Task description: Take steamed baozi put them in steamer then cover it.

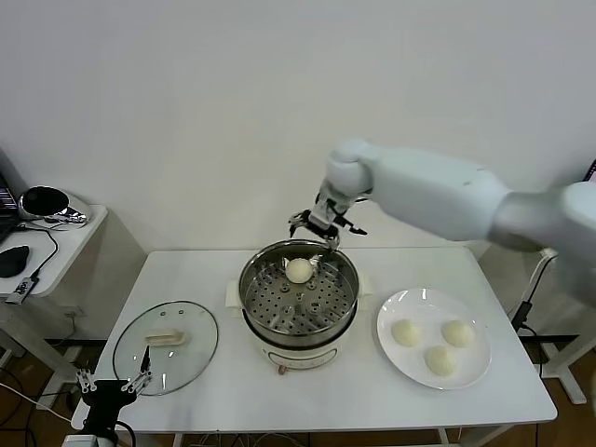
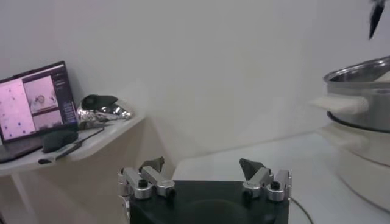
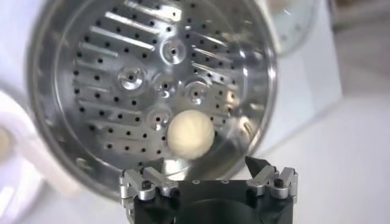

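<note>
The steamer stands mid-table, a shiny steel pot on a cream base. One baozi rests on its perforated tray near the far side; in the right wrist view that baozi lies free just beyond the jaws. My right gripper hangs open above the steamer's far rim, holding nothing, as the right wrist view also shows. Three more baozi lie on a white plate to the right. The glass cover lies flat on the table's left. My left gripper waits open, raised by the front-left corner.
A side table on the left carries a laptop, a mouse and a shiny helmet-like object. The steamer's side and handle show in the left wrist view. A bare white wall stands behind the table.
</note>
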You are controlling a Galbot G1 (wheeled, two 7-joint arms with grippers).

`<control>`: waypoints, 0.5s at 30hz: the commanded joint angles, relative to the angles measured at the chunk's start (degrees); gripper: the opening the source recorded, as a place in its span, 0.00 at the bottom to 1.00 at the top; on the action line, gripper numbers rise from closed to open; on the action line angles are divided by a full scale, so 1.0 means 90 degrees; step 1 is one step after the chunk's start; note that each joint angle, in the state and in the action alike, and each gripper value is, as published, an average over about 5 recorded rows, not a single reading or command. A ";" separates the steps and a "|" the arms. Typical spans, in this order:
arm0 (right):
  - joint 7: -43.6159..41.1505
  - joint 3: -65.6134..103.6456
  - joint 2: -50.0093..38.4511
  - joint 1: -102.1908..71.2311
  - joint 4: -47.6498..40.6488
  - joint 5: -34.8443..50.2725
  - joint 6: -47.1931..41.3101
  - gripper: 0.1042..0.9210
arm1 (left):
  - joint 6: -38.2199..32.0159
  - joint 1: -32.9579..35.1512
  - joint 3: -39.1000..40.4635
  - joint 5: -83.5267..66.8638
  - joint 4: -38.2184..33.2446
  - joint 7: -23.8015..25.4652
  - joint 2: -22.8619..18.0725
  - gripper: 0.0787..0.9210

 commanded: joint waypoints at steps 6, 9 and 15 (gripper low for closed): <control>-0.0155 -0.0282 -0.2566 0.0547 0.2033 0.0828 -0.2703 0.88 | -0.0011 0.0020 0.0004 -0.0006 -0.0053 0.0008 0.0046 0.88; -0.0172 -0.0215 -0.2979 0.0241 0.2084 0.0704 -0.2676 0.88 | -0.0014 0.0010 -0.0008 -0.0020 -0.0055 0.0007 0.0047 0.88; -0.0145 0.0104 -0.3386 -0.0706 0.1971 0.0093 -0.2458 0.88 | -0.0012 0.0000 -0.0059 -0.0044 -0.0039 0.0007 0.0031 0.88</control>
